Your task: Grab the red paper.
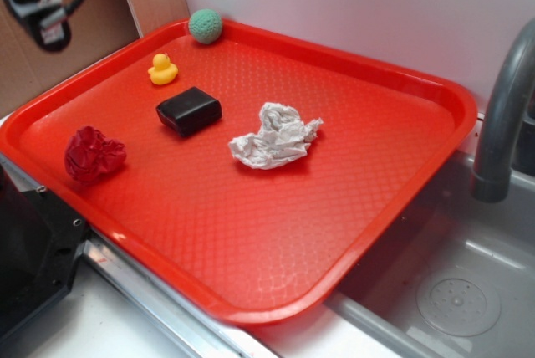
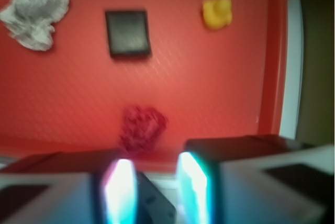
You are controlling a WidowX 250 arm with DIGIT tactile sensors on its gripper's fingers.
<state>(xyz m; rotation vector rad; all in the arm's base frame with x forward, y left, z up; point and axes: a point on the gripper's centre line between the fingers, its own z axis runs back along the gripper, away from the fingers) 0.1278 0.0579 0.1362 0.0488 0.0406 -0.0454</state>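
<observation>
On tray [image 1: 393, 199], near left edge: red paper [image 1: 94, 155]. Right of it and further back: block [image 1: 189, 110]. Right of block: white paper wad [image 1: 276, 136], apart from it. Behind block: toy duck [image 1: 162, 69]. At far rim, behind duck: ball [image 1: 205, 26]. Right of tray: sink [image 1: 468, 291], faucet [image 1: 506, 107] standing behind it.

Gripper raised and parted, holding nothing.

In the wrist view the gripper [image 2: 156, 190] filled the lower edge, blurred, its two fingers [image 2: 121, 191] standing side by side with a clear gap between them and nothing in it. In the exterior view only a dark part of the arm [image 1: 38, 2] showed, high at the top-left corner.
</observation>
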